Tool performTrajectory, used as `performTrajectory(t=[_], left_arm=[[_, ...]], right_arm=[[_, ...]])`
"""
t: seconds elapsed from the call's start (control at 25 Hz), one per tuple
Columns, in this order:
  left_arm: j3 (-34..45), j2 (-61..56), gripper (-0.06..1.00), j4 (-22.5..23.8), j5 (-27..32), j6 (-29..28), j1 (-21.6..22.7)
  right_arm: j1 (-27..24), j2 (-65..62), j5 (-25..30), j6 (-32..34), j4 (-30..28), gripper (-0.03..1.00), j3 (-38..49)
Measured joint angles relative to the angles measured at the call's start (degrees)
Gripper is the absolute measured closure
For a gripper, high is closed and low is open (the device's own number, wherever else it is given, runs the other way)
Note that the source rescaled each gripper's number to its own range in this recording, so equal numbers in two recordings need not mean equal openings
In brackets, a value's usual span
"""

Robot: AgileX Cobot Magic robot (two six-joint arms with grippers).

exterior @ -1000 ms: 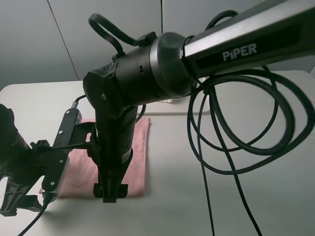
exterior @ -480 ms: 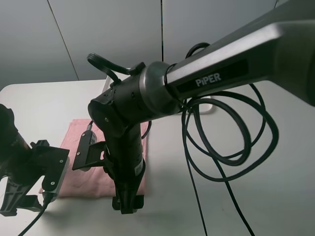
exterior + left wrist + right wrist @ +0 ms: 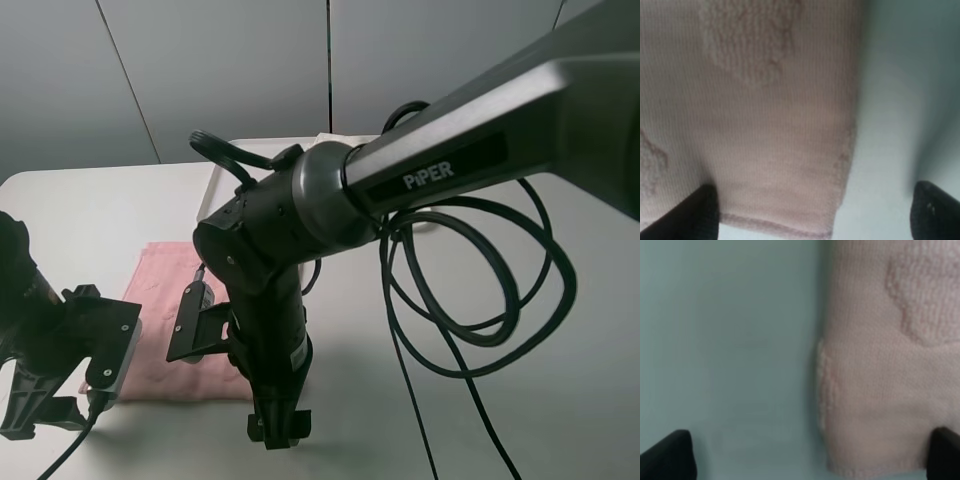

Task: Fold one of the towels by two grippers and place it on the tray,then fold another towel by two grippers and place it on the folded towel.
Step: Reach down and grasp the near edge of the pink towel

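Towel (image 3: pixel 155 285) lies flat on the surface (image 3: pixel 90 200), one corner under the wide-open left gripper (image 3: pixel 817 215), another under the wide-open right gripper (image 3: pixel 805 455); it looks soft and limp, so you should pinch both corners.

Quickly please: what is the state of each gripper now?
Left gripper: open, holding nothing, above a corner of the pink towel.
Right gripper: open, holding nothing, above a corner too.
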Motion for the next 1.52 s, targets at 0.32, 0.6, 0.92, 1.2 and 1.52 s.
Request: performTrajectory(t=[0.32,0.6,0.92,1.2,1.52], left_arm=[[0.00,0.10,-0.06,0.11,0.00,-0.11,0.00],[0.00,0.10,-0.06,0.23,-0.11,-0.11,0.00],[0.00,0.10,-0.06,0.23,-0.11,-0.32,0.00],[0.00,0.23,-0.06,0.85,-1.56,-2.54,0.00],[3.74,-0.26,0.36,4.77,-8.70,-2.79,0.00]], right_arm=[[0.00,-0.63,-4.19,-0.13,0.26,-0.03,2.29],[-0.10,-0.90,-9.59,-0.13,-1.17,0.37,4.05],[-0.10,-1.03,-11.28,1.16,-1.10,0.96,4.27],[-0.10,-1.03,-11.28,1.44,-0.87,0.96,4.37],[-0.10,-1.03,-11.28,2.04,-0.50,0.96,4.37]])
